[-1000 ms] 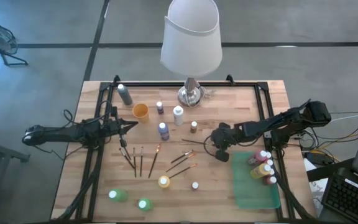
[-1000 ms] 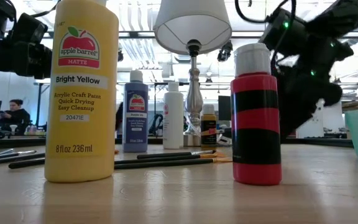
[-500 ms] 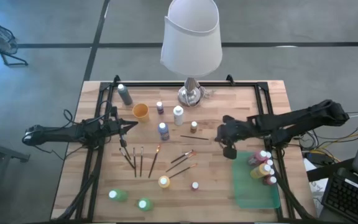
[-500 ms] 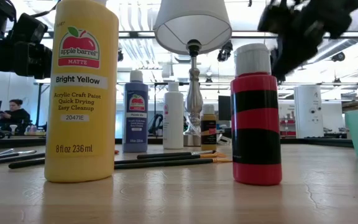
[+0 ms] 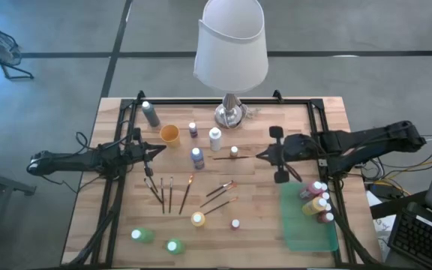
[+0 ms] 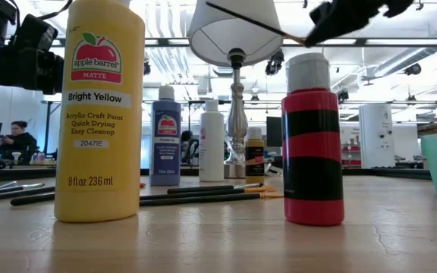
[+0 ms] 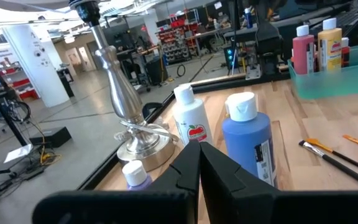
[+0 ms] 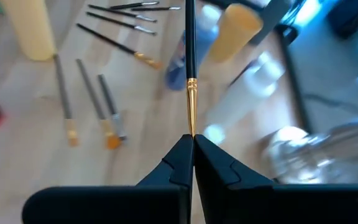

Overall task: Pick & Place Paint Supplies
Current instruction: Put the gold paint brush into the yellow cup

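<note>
My right gripper (image 5: 267,155) hangs above the table's right half, shut on a thin dark-handled paintbrush (image 5: 232,157) that sticks out toward the left. The low view shows the paintbrush (image 6: 256,23) high above the table. Other brushes (image 5: 172,193) lie flat near the middle. Small white-capped paint bottles stand about: blue (image 5: 197,157), white (image 5: 215,138), yellow (image 5: 198,219), red (image 5: 235,223). A few more bottles (image 5: 317,199) stand in the green tray (image 5: 306,229). My left gripper (image 5: 150,154) waits shut at the left, level above the table. My right gripper pinches the brush at its gold ferrule end (image 8: 191,127) between the tips of its two fingers. The fingers come from the table's right, slanting down, and the brush bends up from their line. The dark handle (image 8: 188,37) points away, lifted clear of the table.
A tall lamp with a white shade (image 5: 231,45) stands on its silver base (image 5: 229,114) at the far middle. A grey bottle (image 5: 151,114) and an orange cup (image 5: 169,134) sit far left. Two green bottles (image 5: 156,240) stand at the near left edge.
My right gripper has risen from just above the table with the paintbrush, rolling its wrist as it went. The brush, low by the table a second ago, now hangs well clear above the small bottles. The left arm has kept still.
</note>
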Motion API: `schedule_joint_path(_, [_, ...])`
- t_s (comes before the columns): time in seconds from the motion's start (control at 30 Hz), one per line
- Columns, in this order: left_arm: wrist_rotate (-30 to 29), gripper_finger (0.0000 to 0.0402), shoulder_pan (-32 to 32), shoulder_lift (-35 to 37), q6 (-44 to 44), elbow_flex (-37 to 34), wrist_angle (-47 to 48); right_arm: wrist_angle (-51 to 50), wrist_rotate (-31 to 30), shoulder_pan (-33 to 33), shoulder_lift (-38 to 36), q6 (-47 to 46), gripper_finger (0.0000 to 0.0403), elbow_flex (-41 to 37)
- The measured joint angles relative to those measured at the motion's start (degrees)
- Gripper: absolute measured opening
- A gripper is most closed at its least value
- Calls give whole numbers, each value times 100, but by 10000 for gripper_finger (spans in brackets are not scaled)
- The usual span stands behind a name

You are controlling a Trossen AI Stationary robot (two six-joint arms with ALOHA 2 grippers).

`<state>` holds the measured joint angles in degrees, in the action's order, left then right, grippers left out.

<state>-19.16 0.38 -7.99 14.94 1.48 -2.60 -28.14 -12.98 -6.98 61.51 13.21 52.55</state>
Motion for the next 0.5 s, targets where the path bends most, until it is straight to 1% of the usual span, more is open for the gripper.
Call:
schedule_joint_path(0.17, [0, 13, -2, 0, -24, 0, -38, 7, -491, -4, 422, 861, 8, 511])
schedule_joint_path(0.2, [4, 13, -2, -4, -161, 0, -47, 9, -597, -2, 517, 990, 8, 611])
schedule_joint_path(0.3, [220, 13, -2, -2, -1209, 0, -295, 7, -905, -14, 784, 1246, 8, 857])
schedule_joint_path(0.43, [370, 13, -2, -10, -2434, 3, -1221, 6, -1222, -170, 1108, 1677, 8, 1053])
schedule_joint_path(0.5, [394, 13, -2, -4, -3023, 4, -1646, 32, -1493, -308, 1265, 1871, 8, 1129])
